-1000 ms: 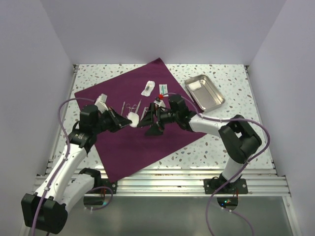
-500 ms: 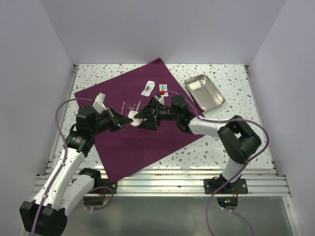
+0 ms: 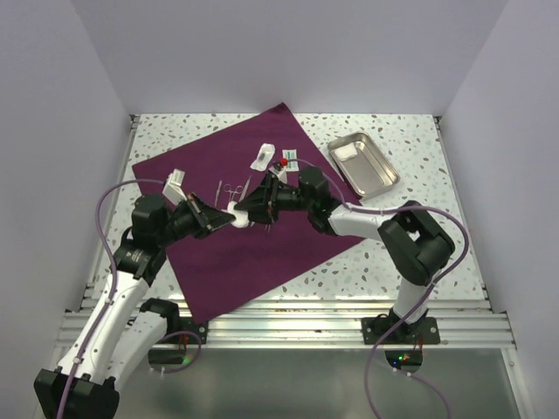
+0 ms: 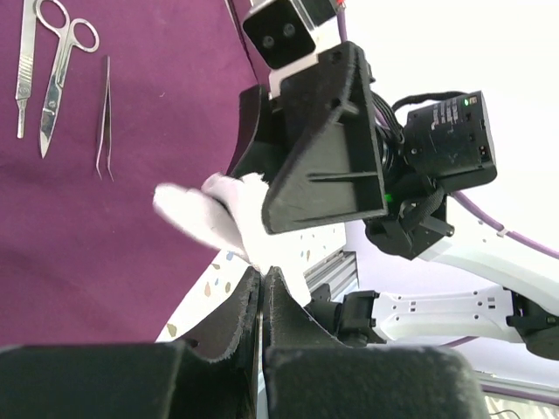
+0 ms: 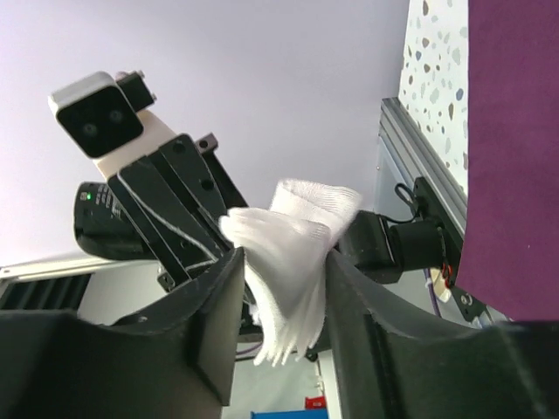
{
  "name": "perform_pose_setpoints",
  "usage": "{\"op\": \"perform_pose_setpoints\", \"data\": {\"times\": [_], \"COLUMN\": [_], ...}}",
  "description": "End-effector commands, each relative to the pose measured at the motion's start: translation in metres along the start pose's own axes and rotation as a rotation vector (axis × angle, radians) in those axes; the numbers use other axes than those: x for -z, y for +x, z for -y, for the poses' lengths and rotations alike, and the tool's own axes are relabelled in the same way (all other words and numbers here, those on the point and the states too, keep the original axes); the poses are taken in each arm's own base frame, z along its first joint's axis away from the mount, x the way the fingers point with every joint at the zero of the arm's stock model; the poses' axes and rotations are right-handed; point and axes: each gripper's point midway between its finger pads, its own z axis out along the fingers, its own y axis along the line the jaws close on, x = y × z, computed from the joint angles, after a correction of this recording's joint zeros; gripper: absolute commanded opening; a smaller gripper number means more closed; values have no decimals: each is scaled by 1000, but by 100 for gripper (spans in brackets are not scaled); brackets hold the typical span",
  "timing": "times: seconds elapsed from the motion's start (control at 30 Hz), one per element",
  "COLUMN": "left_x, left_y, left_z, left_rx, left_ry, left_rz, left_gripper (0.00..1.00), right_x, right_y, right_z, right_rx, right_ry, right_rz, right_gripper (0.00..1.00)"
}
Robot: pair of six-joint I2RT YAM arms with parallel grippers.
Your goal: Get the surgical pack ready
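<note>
The surgical pack (image 3: 244, 253) lies as a flat purple sheet across the table, also seen in the wrist views (image 4: 87, 244) (image 5: 511, 157). Above its middle, my left gripper (image 3: 229, 216) (image 4: 262, 272) is shut on one end of a white gauze pad (image 3: 238, 214) (image 4: 218, 209). My right gripper (image 3: 253, 212) (image 5: 284, 262) faces it from the right. Its jaws stand partly open on either side of the gauze's (image 5: 288, 253) free end, brushing it.
A scalpel (image 4: 24, 70), scissors (image 4: 61, 70) and tweezers (image 4: 103, 118) lie on the sheet behind the grippers. Two small packets (image 3: 264, 155) (image 3: 288, 159) sit farther back. A steel tray (image 3: 390, 179) holding a white square stands at the back right.
The right gripper has moved left onto the gauze, and its jaws have narrowed around it. The left gripper has held the gauze and shifted slightly.
</note>
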Motion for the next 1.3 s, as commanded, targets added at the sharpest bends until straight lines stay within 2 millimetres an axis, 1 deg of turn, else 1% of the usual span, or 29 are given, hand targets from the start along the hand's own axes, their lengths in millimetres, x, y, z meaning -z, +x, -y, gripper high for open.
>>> {"op": "perform_pose_setpoints", "data": {"times": [0.0,0.07,0.1,0.13,0.23,0.3,0.33,0.37,0.4,0.43,0.47,0.5,0.53,0.57,0.6,0.63,0.7,0.73,0.8,0.83,0.87,0.9,0.93,0.97,1.0,1.03,1.1,1.13,1.27], "left_x": [1,1,1,1,-2,-6,-7,-13,-14,-17,-22,-24,-25,-32,-34,-38,-49,-53,-67,-71,-78,-82,-87,-92,-96,-99,-106,-109,-121], "left_y": [6,8,9,9,12,9,0,-5,-6,-11,-24,-29,-44,-52,-59,-65,-78,-86,-92,-102,-103,-106,-115,-114,-117,-123,-123,-126,-116], "left_z": [4,2,1,0,-7,-15,-11,-20,-26,-29,-36,-43,-44,-56,-60,-64,-75,-74,-86,-84,-96,-98,-92,-101,-101,-97,-104,-103,-113], "left_rx": [0,1,0,-2,8,0,-49,-57,-69,-91,-135,-145,-183,-179,-182,-187,-168,-188,-188,-206,-194,-194,-206,-188,-186,-189,-174,-172,-122], "left_ry": [32,30,31,29,8,-31,-40,-89,-126,-151,-198,-227,-243,-286,-304,-314,-340,-344,-365,-372,-409,-415,-409,-431,-432,-424,-437,-433,-408], "left_rz": [-18,-23,-28,-29,-39,-48,-34,-38,-51,-56,-49,-54,-30,-29,-21,-17,-30,-28,-48,-39,-60,-69,-62,-85,-91,-86,-104,-103,-138], "left_gripper": [0,0,0,0,1,30,50,54,57,59,63,64,65,66,66,66,66,66,66,65,65,65,64,64,64,63,63,63,61], "right_x": [-7,-8,-9,-10,-10,-8,-1,4,13,25,38,46,60,68,78,95,111,130,151,176,188,199,224,235,245,267,283,298,309], "right_y": [-7,-9,-9,-10,-13,-20,-32,-45,-53,-74,-88,-100,-122,-135,-147,-170,-192,-210,-231,-248,-256,-269,-283,-290,-299,-309,-319,-328,-345], "right_z": [-20,-16,-11,-14,-18,-5,-9,-6,14,6,22,21,18,21,24,22,27,28,30,33,36,39,44,51,59,67,74,91,112], "right_rx": [70,103,100,112,146,161,229,258,230,349,343,383,443,452,455,468,475,485,500,475,456,451,434,413,400,375,346,297,254], "right_ry": [-52,-32,-15,-19,-33,41,52,86,190,222,327,355,380,408,430,448,475,488,511,526,526,517,538,557,567,584,578,582,576], "right_rz": [15,20,17,14,24,37,64,109,129,174,220,249,295,334,363,415,464,507,566,631,658,693,744,760,776,815,848,869,881], "right_gripper": [43,31,19,0,0,0,0,0,0,0,0,0,0,0,0,0,0,0,0,0,0,0,0,0,0,0,0,0,0]}}
